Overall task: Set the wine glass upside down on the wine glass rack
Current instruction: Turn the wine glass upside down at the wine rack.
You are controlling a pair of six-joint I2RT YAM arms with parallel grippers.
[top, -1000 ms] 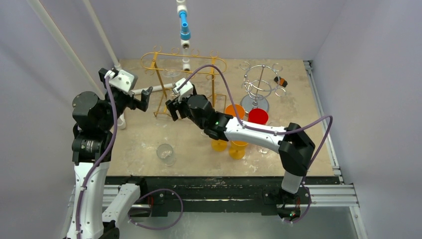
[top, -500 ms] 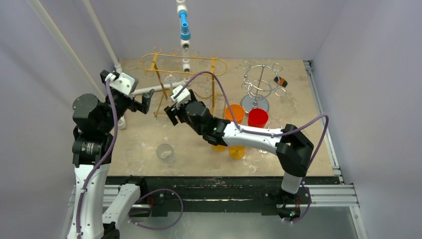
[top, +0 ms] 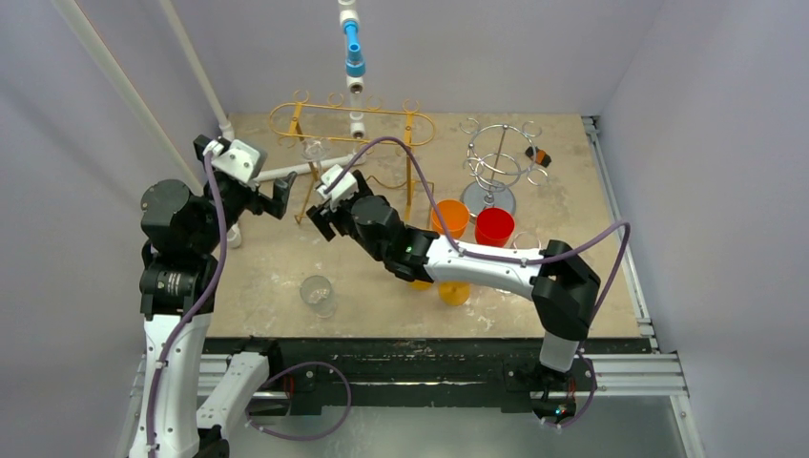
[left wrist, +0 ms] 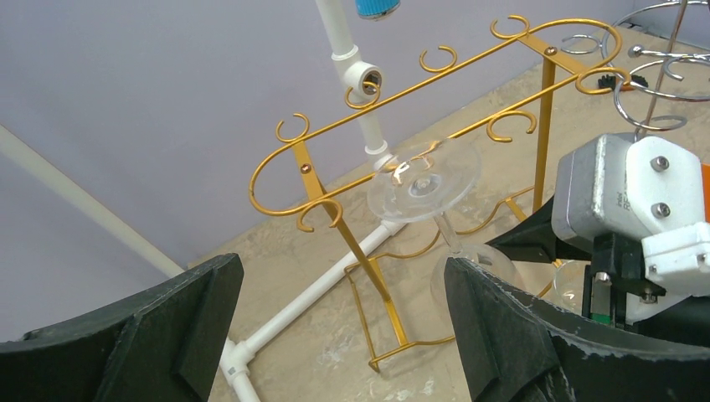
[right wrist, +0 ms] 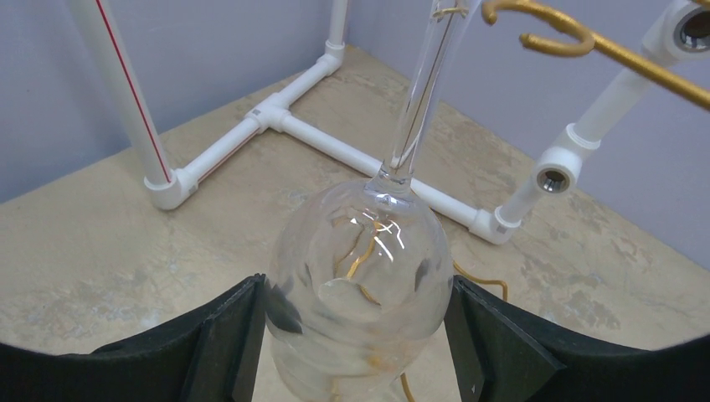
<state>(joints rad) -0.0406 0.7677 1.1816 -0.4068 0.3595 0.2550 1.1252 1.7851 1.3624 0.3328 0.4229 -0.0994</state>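
Clear glossy wine glass [right wrist: 360,276]; smooth gold metal rack [left wrist: 546,117].

My right arm [top: 487,262] rises from its base at the near right edge, bends at the elbow, then stretches long and low to the left and away. At its end my right gripper [top: 321,215] is closed on the bowl of the wine glass [right wrist: 360,251], one dark finger [right wrist: 209,352] pressed to each side. My left arm [top: 172,277] stands tall at the near left, folded at the top, wrist pointing right. My left gripper [top: 280,194] is spread wide, facing the right one, near it but apart.
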